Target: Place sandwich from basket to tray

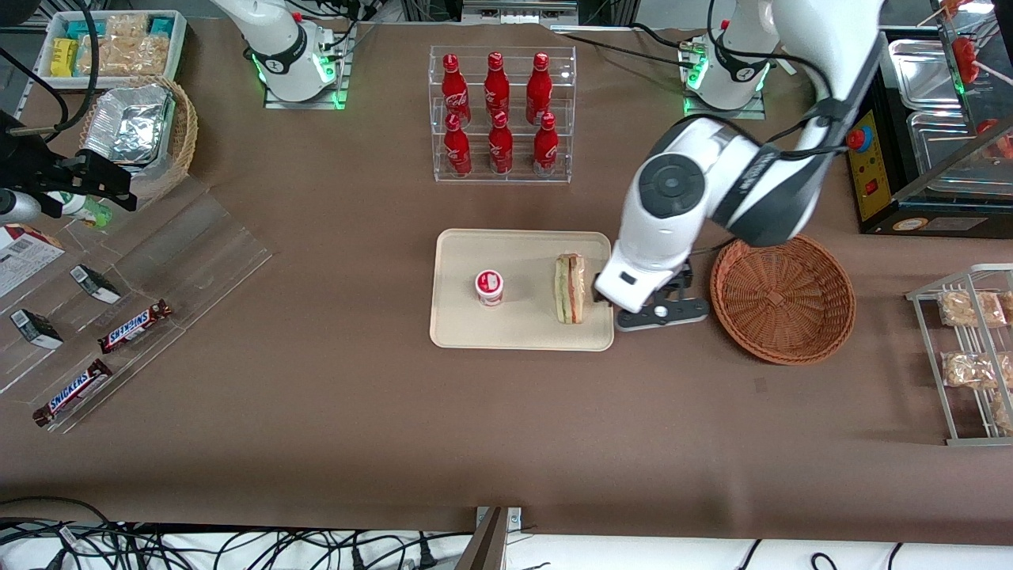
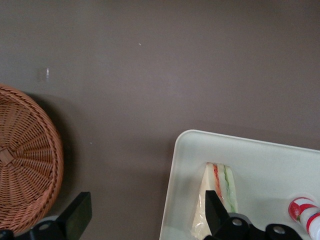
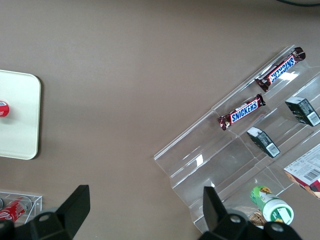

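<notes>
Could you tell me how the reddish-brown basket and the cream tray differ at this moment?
The basket is round, woven wicker and holds nothing; the tray is rectangular, smooth cream plastic and carries the sandwich and a small red-and-white cup. The basket's walls rise higher than the tray's low rim. Both rest on the brown table, with the open gripper above the tray's edge nearest the basket.

sandwich (image 1: 570, 289) sits on the tray (image 1: 522, 328) mid-desk, gripper (image 1: 625, 309) hanging between tray and basket (image 1: 782, 299), jaws spread.
</notes>
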You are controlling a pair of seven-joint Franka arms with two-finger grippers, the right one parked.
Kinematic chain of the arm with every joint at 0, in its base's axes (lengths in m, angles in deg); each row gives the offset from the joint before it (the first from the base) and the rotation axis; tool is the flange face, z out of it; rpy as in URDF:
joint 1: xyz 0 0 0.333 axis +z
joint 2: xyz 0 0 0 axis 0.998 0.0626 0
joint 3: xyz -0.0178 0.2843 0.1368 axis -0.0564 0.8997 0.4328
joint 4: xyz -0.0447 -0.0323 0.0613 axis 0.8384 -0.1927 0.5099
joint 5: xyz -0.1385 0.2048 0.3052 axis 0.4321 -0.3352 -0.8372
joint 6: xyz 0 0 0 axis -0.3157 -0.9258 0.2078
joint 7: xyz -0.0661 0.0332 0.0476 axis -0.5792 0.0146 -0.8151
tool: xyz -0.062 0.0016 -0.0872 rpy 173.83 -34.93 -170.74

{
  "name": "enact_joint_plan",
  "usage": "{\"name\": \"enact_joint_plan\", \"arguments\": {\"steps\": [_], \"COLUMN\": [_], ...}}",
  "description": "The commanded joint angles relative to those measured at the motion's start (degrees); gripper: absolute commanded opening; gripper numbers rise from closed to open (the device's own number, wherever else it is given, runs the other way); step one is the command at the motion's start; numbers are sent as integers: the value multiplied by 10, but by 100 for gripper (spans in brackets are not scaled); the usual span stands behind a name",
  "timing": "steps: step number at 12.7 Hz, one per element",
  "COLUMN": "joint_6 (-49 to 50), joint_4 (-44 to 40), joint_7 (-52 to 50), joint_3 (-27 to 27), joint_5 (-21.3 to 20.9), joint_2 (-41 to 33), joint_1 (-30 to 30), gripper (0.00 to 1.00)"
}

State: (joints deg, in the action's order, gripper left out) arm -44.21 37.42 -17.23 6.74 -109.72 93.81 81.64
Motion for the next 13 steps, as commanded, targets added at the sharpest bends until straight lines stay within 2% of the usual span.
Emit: {"name": "enact_joint_plan", "arguments": {"steps": [1, 3, 10, 12, 13], "joint_6": [32, 49, 107, 124, 125], "joint_4": [5, 4, 3, 4, 11], "joint_7": [1, 7, 148, 193, 219], "joint_3": [-3, -6, -5, 8, 35], "joint_5": [28, 42, 119, 140, 160], "joint_2": [-46, -65, -121, -147, -165], "joint_1": [35, 54, 132, 139, 133], "gripper": [100, 100, 100, 100, 100]}}
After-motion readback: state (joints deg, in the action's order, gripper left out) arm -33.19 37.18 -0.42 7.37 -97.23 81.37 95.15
